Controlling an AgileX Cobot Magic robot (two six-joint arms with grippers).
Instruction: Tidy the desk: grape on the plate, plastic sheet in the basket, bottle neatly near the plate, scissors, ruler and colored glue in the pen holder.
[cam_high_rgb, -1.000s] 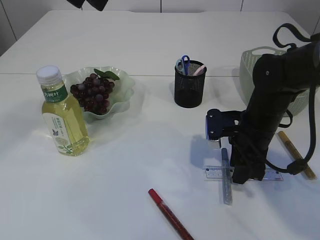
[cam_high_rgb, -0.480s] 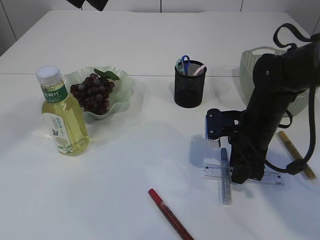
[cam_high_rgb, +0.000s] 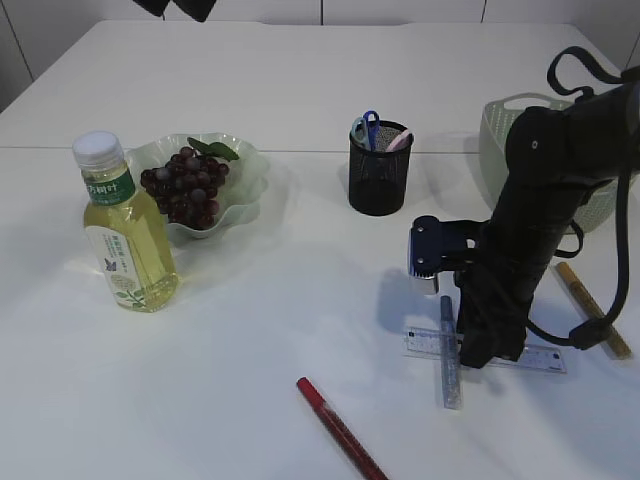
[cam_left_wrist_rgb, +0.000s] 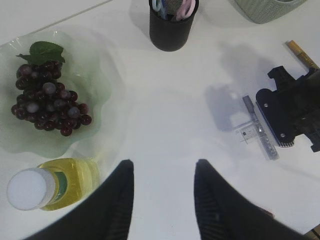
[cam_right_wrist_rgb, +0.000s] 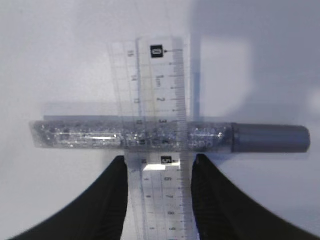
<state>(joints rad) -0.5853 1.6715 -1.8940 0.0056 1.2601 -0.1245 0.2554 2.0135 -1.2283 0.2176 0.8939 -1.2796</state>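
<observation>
Straddling the clear plastic ruler (cam_right_wrist_rgb: 159, 145) with its two dark fingers (cam_right_wrist_rgb: 107, 200), the right tool (cam_right_wrist_rgb: 159, 200) stands about half open, one finger on each long edge and nothing clamped yet as far as I can see. That ruler lies on the white table (cam_high_rgb: 300, 300), right of centre, and a silver glitter glue tube with a grey cap (cam_right_wrist_rgb: 170, 136) lies across it at a right angle, seemingly underneath. To do this well, I'd say the fingers should close squarely on the ruler's thin edges just clear of the tube, so the tube isn't pinched along with it. A flat, slick strip like this may slip or tilt when lifted, so a slow lift seems wise. The black mesh pen holder (cam_high_rgb: 379, 168) stands well apart, further back, already holding blue-handled scissors (cam_high_rgb: 368, 128). The left tool (cam_left_wrist_rgb: 162, 200) hangs high over the table, part open and holding nothing. Elsewhere, the purple grape bunch (cam_high_rgb: 187, 185) sits on the pale green wavy plate (cam_high_rgb: 250, 160), the yellow drink bottle (cam_high_rgb: 121, 228) beside it, and a red pen-like stick (cam_high_rgb: 340, 428) lies near the front edge.
</observation>
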